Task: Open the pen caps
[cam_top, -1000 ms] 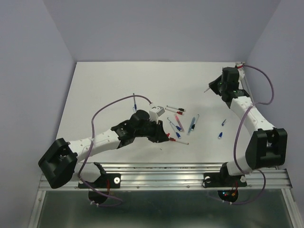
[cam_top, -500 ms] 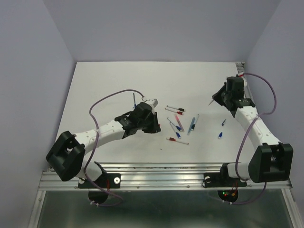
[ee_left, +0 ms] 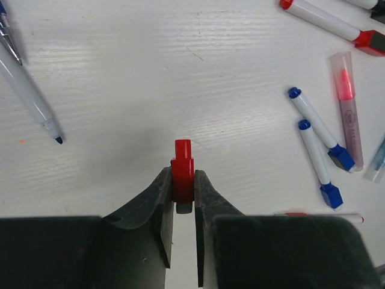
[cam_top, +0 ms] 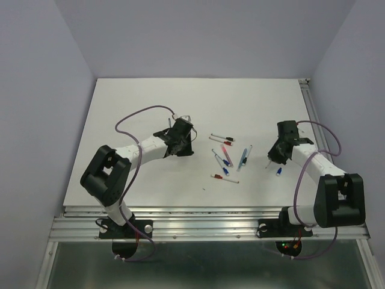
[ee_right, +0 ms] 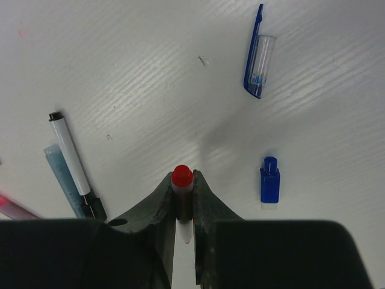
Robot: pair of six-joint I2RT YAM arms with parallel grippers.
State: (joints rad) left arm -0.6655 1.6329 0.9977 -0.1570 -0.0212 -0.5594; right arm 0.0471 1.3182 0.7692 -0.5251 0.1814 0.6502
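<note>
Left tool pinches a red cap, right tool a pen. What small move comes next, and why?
Probably lower the left tool and release the red cap onto the table: the cap is off and held alone, while the right tool grips the red-tipped pen.

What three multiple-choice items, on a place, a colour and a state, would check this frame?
1. Where is the loose blue cap? A. on the table, beside the right gripper; B. between its jaws; C. on a pen.
2. What colour is the held cap in the left gripper? A. blue; B. red; C. black.
3. The right gripper is: A. open, empty; B. shut on a red-ended pen; C. out of view.
Key: A, it lies alone on the table; B, red shows between the jaws; B, the jaws pinch the barrel.
</note>
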